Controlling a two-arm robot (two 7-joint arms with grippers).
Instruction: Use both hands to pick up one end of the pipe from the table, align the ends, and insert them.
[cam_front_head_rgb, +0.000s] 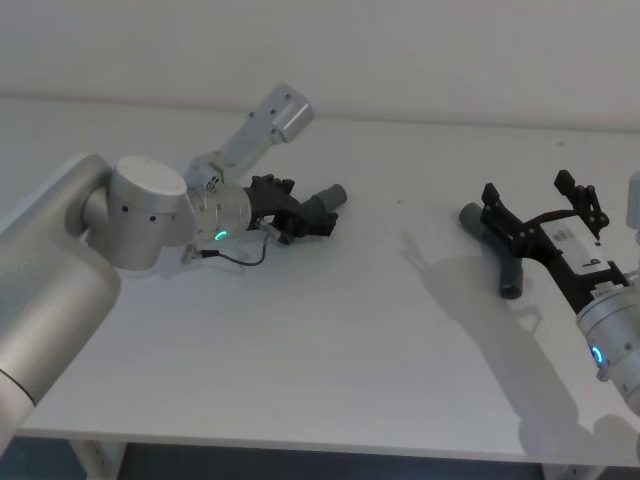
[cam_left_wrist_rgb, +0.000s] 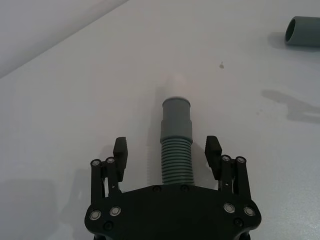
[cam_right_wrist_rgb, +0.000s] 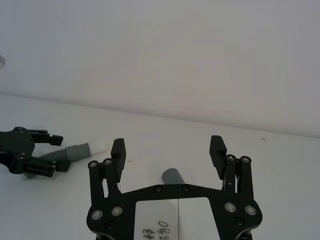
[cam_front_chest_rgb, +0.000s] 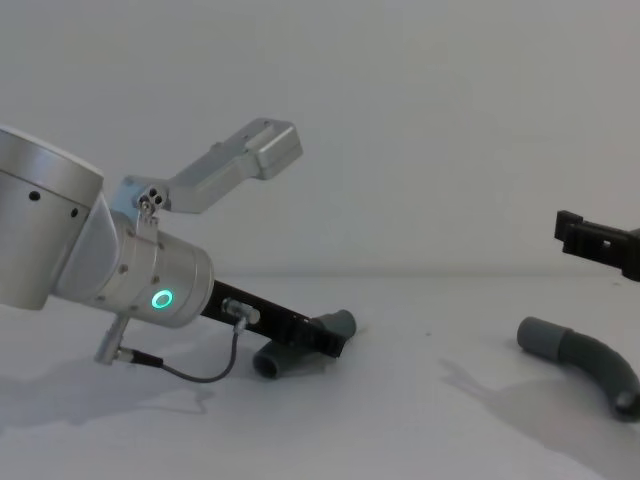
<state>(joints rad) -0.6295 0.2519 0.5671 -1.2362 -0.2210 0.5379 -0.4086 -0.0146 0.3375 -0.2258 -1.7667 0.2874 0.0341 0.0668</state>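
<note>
Two dark grey ribbed pipe pieces lie on the white table (cam_front_head_rgb: 350, 330). My left gripper (cam_front_head_rgb: 290, 210) is open and low over the left piece (cam_front_head_rgb: 325, 203). Its fingers (cam_left_wrist_rgb: 120, 150) straddle the ribbed hose (cam_left_wrist_rgb: 176, 162) without touching it; the smooth cuff (cam_left_wrist_rgb: 176, 117) and white spigot (cam_left_wrist_rgb: 176, 82) point away from the palm. The right piece (cam_front_head_rgb: 497, 258) lies curved at the right, also seen from the side (cam_front_chest_rgb: 585, 360). My right gripper (cam_front_head_rgb: 528, 195) hovers open above it, with the piece's cuff (cam_right_wrist_rgb: 172, 176) showing between its spread fingers (cam_right_wrist_rgb: 118, 150).
The pale wall (cam_front_head_rgb: 400, 50) rises behind the table's far edge. A thin black cable (cam_front_chest_rgb: 190, 375) loops under the left wrist. A bare stretch of table separates the two pieces. The right piece's open end (cam_left_wrist_rgb: 302, 31) shows far off in the left wrist view.
</note>
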